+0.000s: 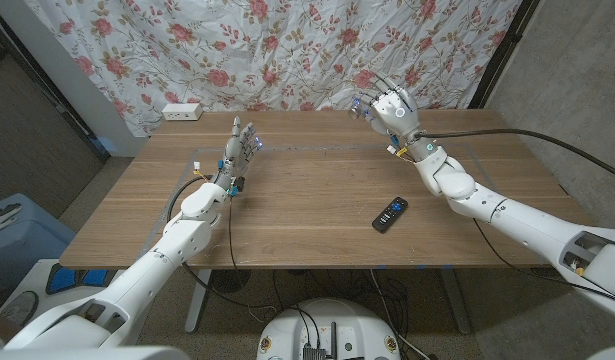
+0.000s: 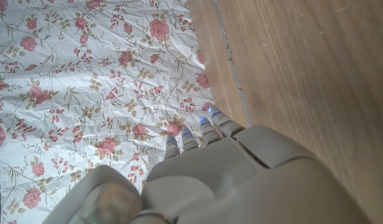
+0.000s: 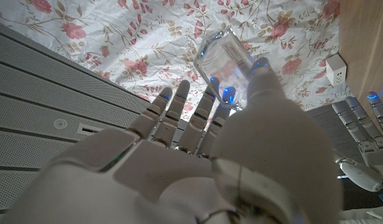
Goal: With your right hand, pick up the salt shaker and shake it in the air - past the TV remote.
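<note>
My right hand [image 1: 395, 110] is raised in the air above the far right part of the table, beyond the black TV remote [image 1: 390, 213]. It holds a clear glass salt shaker [image 3: 225, 59] between thumb and fingers; in the head view the shaker [image 1: 364, 106] peeks out at the hand's left side. In the right wrist view the right hand [image 3: 210, 155] shows from behind, the shaker against the flowered curtain. My left hand [image 1: 234, 158] hovers level above the left half of the table, fingers apart, holding nothing; the left wrist view shows the left hand [image 2: 228, 180] from behind.
The wooden table [image 1: 307, 190] has a flowered curtain [image 1: 287, 50] hanging behind it. A white power strip [image 1: 182, 112] lies at the far left corner. Cables run along the right arm and below the left arm.
</note>
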You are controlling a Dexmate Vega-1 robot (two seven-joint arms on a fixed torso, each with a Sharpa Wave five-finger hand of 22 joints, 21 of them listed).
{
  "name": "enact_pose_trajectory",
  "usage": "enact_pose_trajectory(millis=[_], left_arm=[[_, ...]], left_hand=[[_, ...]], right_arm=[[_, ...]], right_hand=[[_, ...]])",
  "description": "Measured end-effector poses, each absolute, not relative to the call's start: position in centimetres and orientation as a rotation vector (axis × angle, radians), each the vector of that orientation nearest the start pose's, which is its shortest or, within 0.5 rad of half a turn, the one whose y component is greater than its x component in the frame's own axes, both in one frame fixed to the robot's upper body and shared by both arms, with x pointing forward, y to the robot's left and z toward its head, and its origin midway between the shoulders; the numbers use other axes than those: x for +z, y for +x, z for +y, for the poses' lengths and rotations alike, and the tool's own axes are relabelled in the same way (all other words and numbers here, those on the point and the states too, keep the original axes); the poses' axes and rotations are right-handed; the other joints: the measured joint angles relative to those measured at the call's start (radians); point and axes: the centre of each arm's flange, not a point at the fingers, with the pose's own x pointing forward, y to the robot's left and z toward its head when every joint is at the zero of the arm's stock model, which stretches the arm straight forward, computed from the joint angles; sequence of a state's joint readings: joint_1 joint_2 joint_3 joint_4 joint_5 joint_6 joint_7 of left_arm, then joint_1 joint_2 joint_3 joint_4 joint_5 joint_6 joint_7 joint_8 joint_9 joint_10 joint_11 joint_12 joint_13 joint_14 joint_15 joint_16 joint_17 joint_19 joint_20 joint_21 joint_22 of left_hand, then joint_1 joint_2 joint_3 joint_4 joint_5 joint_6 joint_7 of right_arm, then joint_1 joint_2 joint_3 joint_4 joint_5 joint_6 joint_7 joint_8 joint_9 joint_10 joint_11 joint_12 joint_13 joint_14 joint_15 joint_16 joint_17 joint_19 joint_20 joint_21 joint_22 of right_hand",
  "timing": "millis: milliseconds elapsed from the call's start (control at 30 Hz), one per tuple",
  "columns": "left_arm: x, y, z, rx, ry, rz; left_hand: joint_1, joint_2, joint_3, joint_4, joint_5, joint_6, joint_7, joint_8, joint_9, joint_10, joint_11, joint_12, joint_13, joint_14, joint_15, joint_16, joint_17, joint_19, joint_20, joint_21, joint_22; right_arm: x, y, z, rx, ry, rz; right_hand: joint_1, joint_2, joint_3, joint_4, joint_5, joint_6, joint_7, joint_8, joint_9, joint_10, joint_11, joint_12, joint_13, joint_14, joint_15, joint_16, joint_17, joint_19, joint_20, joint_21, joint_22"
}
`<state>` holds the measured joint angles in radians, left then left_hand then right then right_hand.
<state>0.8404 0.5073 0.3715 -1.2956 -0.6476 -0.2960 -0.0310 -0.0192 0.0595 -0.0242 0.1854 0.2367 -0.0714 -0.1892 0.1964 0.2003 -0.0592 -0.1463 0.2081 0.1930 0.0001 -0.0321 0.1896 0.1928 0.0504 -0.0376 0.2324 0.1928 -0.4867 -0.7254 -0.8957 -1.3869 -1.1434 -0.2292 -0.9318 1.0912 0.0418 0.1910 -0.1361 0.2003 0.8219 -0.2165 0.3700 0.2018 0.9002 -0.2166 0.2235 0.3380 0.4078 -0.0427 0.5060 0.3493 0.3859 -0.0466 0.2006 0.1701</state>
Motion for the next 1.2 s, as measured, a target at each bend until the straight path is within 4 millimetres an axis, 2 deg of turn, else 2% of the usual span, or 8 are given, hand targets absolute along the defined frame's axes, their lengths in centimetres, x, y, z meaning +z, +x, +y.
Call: enact_pose_trajectory(millis=[667,800,833,1200], left_arm=[[-2.9,65.3,28.95,-0.207,-0.041,-0.595],[-2.91,65.3,28.95,-0.207,-0.041,-0.595],[-2.9,65.3,28.95,-0.207,-0.041,-0.595],[-2.91,65.3,28.95,-0.206,-0.041,-0.595]], left_hand=[[0.0,0.0,0.0,0.0,0.0,0.0,0.0,0.0,0.0,0.0,0.0,0.0,0.0,0.0,0.0,0.0,0.0,0.0,0.0,0.0,0.0],[0.0,0.0,0.0,0.0,0.0,0.0,0.0,0.0,0.0,0.0,0.0,0.0,0.0,0.0,0.0,0.0,0.0,0.0,0.0,0.0,0.0],[0.0,0.0,0.0,0.0,0.0,0.0,0.0,0.0,0.0,0.0,0.0,0.0,0.0,0.0,0.0,0.0,0.0,0.0,0.0,0.0,0.0],[0.0,0.0,0.0,0.0,0.0,0.0,0.0,0.0,0.0,0.0,0.0,0.0,0.0,0.0,0.0,0.0,0.0,0.0,0.0,0.0,0.0]], right_arm=[[7.48,58.39,-20.59,-0.619,-1.622,-1.316],[7.34,58.56,-20.66,-0.562,-1.59,-1.255],[7.33,58.5,-20.62,-0.553,-1.583,-1.248],[6.89,58.55,-20.56,-0.456,-1.497,-1.147]], right_hand=[[-0.001,-0.001,-0.017,0.017,-0.008,0.0,0.0,-0.001,0.0,0.008,0.0,-0.003,-0.007,0.0,0.0,-0.022,-0.014,0.0,0.0,0.0,0.0],[-0.051,0.002,-0.023,0.023,-0.008,0.0,0.0,-0.004,0.002,0.013,-0.005,-0.003,-0.009,0.0,0.0,-0.03,-0.019,0.0,0.0,-0.001,0.0],[-0.065,0.013,-0.024,0.024,-0.008,0.0,0.0,-0.005,0.002,0.015,-0.007,-0.003,-0.009,0.0,0.0,-0.03,-0.02,0.0,0.0,-0.004,0.0],[-0.076,0.006,-0.024,0.024,-0.011,0.005,0.005,-0.009,0.002,0.015,-0.007,-0.003,-0.01,0.0,0.0,-0.03,-0.02,-0.004,0.004,-0.005,0.0]])
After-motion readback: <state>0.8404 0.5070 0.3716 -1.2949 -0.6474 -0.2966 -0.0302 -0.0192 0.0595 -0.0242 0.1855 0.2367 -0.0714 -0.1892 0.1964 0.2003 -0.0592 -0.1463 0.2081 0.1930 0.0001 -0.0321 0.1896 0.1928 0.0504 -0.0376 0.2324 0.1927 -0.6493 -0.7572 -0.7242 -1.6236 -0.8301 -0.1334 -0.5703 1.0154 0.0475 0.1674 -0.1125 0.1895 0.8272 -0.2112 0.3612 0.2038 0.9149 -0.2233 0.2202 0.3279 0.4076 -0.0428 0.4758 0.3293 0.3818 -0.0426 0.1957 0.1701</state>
